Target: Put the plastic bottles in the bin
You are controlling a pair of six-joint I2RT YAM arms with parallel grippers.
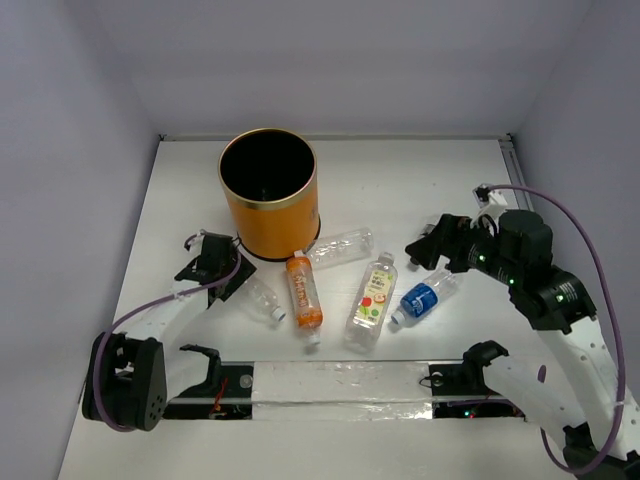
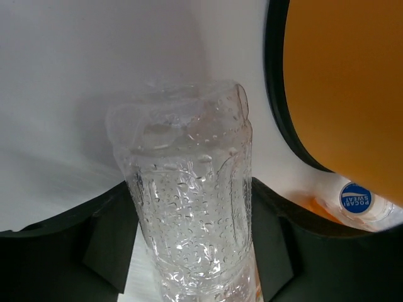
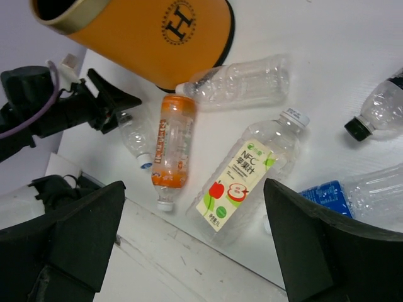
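Straddling clear bottle (image 2: 189, 214) with open left gripper (image 1: 238, 278) at bin's (image 1: 280, 228) 6 o'clock; right gripper (image 1: 420, 255) spread wide at 4 o'clock

White flat table (image 1: 400, 180) carries everything before me. Cylindrical orange bin with black inside and golden rim (image 1: 275, 225) stands upright, left of centre. Long clear plastic bottle (image 1: 340, 246) lies on side, cap end just beside bin's base. Orange plastic bottle (image 1: 303, 290) lies in front of bin, cap toward me. Small clear plastic bottle (image 1: 262, 298) lies to my left of it. White fruit-labelled plastic bottle (image 1: 371, 300) and blue-labelled plastic bottle (image 1: 425, 296) lie to my right. Clear black-capped plastic bottle (image 3: 378, 110) lies farthest right.
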